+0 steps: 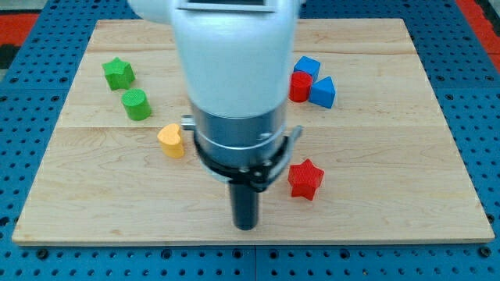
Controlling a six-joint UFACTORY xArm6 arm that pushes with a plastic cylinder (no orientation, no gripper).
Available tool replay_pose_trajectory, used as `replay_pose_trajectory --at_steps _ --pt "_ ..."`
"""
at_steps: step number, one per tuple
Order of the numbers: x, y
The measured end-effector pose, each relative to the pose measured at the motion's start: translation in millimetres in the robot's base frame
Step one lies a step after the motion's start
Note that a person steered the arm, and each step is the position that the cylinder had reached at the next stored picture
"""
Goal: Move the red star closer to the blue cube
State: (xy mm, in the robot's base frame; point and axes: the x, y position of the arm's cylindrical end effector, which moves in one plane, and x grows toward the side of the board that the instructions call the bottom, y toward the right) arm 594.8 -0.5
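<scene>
The red star (305, 179) lies on the wooden board at the view's lower right of centre. The blue cube (308, 66) sits near the view's top, right of centre, well above the star. My tip (246, 226) is at the view's lower middle, to the left of and slightly below the red star, with a gap between them. The arm's white and grey body hides the board's upper middle.
A red cylinder (300, 86) and a blue triangular block (323, 92) stand just below the blue cube. A yellow heart (171, 140) is left of the arm. A green star (118, 73) and a green cylinder (137, 104) are at the view's upper left.
</scene>
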Motion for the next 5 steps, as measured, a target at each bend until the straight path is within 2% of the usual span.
replay_pose_trajectory --at_steps 4,5 --pt "-11 61" --pt "-29 72"
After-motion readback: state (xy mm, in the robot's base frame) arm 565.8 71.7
